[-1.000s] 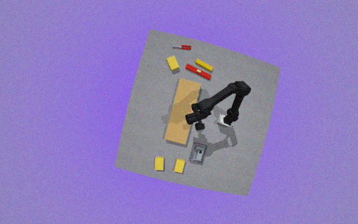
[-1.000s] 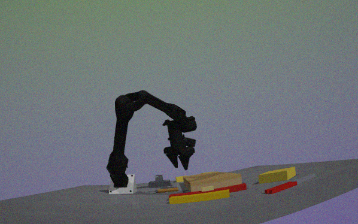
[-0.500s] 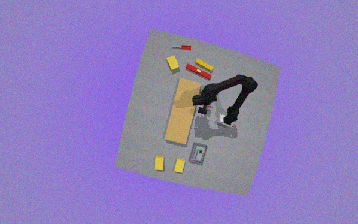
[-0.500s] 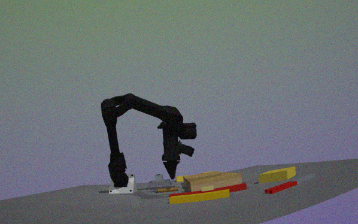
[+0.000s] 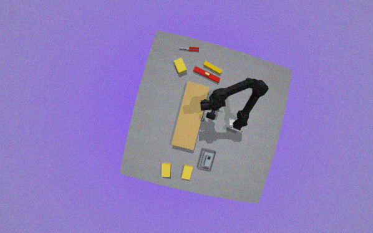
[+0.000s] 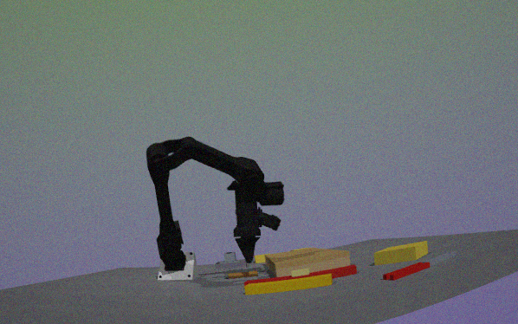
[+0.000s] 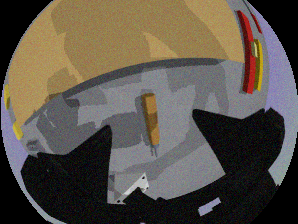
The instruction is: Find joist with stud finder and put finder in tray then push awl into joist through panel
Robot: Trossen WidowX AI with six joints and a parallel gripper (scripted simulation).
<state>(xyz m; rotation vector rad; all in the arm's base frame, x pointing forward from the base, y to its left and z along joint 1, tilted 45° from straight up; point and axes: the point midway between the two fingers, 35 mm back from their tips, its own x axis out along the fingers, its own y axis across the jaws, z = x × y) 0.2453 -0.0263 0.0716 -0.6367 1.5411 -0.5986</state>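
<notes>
The awl [image 6: 242, 275] [image 7: 151, 131] lies flat on the floor beside the panel, its orange handle toward the panel; in the top view the arm mostly hides it. My gripper [image 6: 249, 262] [image 7: 153, 120] is open and empty, pointing down above the awl, with the handle between the fingertips in the wrist view. The tan floor panel [image 5: 185, 124] [image 6: 309, 262] [image 7: 115, 30] shows no hole that I can make out; the joist is hidden. The grey stud finder [image 5: 208, 162] [image 6: 229, 256] sits in the tray [image 5: 205, 168].
A red level [image 5: 199, 71] [image 6: 348, 272] [image 7: 248, 60] and a yellow bar [image 5: 213, 67] [image 6: 289, 285] lie past one panel end. Near them are a yellow block [image 5: 179, 65] [image 6: 396, 255] and a red-handled tool [image 5: 194, 49] [image 6: 409, 270]. Two yellow blocks [image 5: 166, 170] [image 5: 187, 172] lie near the tray.
</notes>
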